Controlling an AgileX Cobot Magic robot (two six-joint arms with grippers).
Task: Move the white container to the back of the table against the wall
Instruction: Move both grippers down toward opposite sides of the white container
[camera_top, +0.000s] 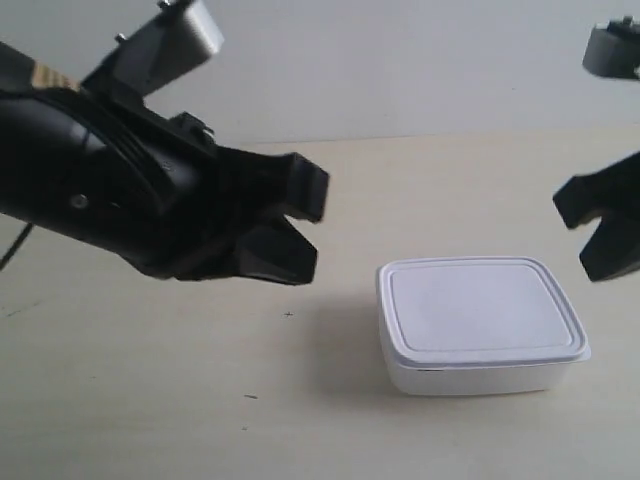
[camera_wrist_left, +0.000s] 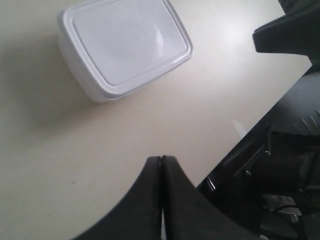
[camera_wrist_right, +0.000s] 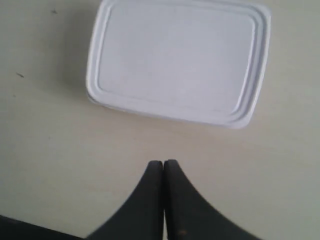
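With their fingertips pressed together and no gap showing, the left gripper (camera_wrist_left: 161, 161) and the right gripper (camera_wrist_right: 163, 164) both hang above bare table (camera_top: 150, 400), holding nothing and touching nothing. The white container (camera_top: 480, 320) rests flat on the table with its lid (camera_top: 478, 303) on, near each pair of fingers but apart from both. Only the exterior view takes in the wall (camera_top: 400, 60) and shows that the container stands well forward of it, with open tabletop between. It also shows the arm at the exterior view's left (camera_top: 120, 190) and the arm at the exterior view's right (camera_top: 605, 215) flanking the container from above, though from that side angle the closure of the fingers cannot be judged. Only the left wrist view shows the table's edge and a dark machine frame (camera_wrist_left: 280, 175) beyond it. The right wrist view gives the lid's stepped rim (camera_wrist_right: 252, 65) most plainly, along with small dark specks (camera_wrist_right: 20, 75) on the table.
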